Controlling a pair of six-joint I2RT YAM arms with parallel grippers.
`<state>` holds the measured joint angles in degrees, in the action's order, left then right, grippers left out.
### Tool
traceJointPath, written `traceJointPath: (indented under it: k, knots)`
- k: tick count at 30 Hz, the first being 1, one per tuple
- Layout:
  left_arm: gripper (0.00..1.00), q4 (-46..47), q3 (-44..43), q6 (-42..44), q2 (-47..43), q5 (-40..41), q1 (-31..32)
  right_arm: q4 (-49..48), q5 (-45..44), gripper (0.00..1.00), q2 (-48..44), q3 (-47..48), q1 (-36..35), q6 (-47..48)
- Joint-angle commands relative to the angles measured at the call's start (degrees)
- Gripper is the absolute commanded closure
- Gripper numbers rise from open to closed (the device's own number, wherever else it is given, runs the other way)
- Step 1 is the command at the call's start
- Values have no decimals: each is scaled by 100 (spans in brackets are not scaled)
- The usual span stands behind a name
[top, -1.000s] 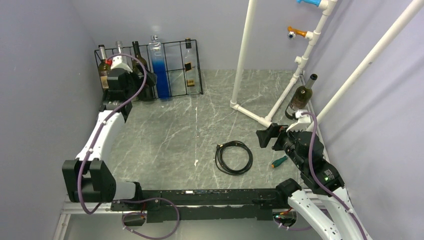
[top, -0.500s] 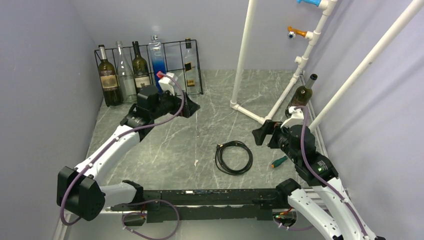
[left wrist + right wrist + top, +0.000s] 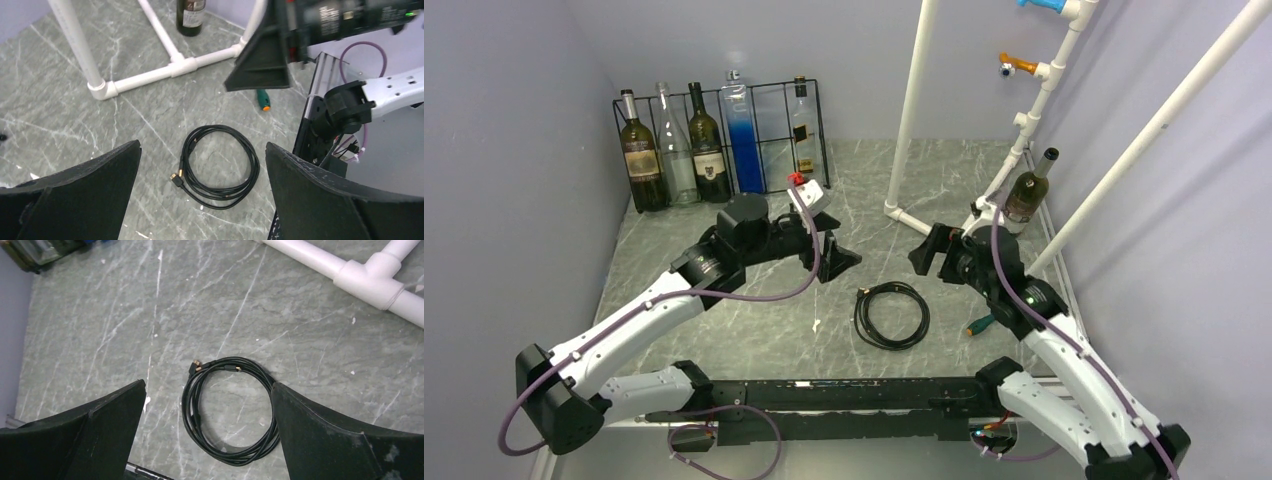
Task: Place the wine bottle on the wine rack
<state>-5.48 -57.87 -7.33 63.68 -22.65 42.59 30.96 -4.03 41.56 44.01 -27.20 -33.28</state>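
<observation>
Since the earlier frame, the left arm has swung from the wine rack (image 3: pixel 817 130) to mid-surface. Left tool (image 3: pixel 201 145) and right tool (image 3: pixel 208 384) gape empty above a coiled cable (image 3: pixel 891 314). The wine bottle (image 3: pixel 1027 190) stands upright far right, unracked. Step: approach; the nearer right tool likely must turn toward it.

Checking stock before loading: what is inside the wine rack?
The wine rack holds five upright bottles; the slot right of the blue bottle looks empty. Nothing blocks the view of it.
</observation>
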Motion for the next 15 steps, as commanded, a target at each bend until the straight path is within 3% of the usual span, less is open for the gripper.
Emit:
traceJointPath:
  k: [1, 5, 9, 15]
  knots:
    - [1, 386, 84, -86, -223, -305, 128, -382, -349, 0, 512, 526, -11, -68]
    - [1, 433, 70, -285, -237, -484, 204, -290, -929, 0, 874, 1207, -18, 253]
    - [0, 416, 75, -371, -387, -446, 215, -89, -2459, 0, 1196, 1984, -11, 826]
    - [0, 352, 88, -280, -616, -290, 209, -499, -3997, 0, 1482, 2664, 216, 1844]
